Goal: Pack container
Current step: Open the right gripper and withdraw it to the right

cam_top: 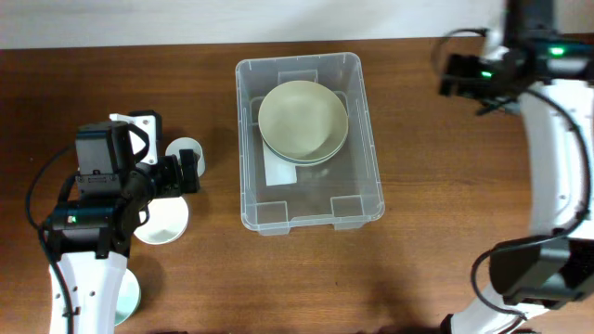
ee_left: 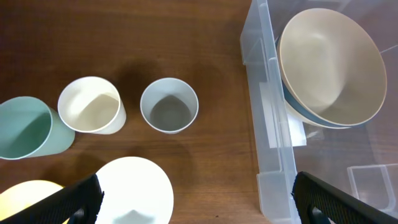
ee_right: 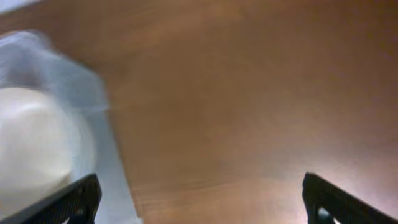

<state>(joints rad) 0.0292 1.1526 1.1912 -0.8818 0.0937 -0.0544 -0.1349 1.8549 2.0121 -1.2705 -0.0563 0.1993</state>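
Note:
The clear plastic container [cam_top: 245,158] stands in the middle of the table. Inside it a beige bowl [cam_top: 303,119] rests on a blue-grey bowl, above a white label. In the left wrist view the container [ee_left: 268,130] is at the right with the stacked bowls [ee_left: 329,62] in it. My left gripper [cam_top: 190,173] is open and empty, left of the container, over the wood between a white dish and the container wall [ee_left: 196,202]. My right gripper [cam_top: 450,76] is open and empty, to the right of the container's far end; its blurred view [ee_right: 199,199] shows the container's edge [ee_right: 109,162].
Left of the container stand a grey-white cup [ee_left: 169,106], a cream cup [ee_left: 90,104] and a green cup [ee_left: 25,127]. A white dish [ee_left: 134,190] and a yellow dish [ee_left: 28,199] lie nearer. The overhead view shows the white dish [cam_top: 165,223] and a teal piece [cam_top: 126,297].

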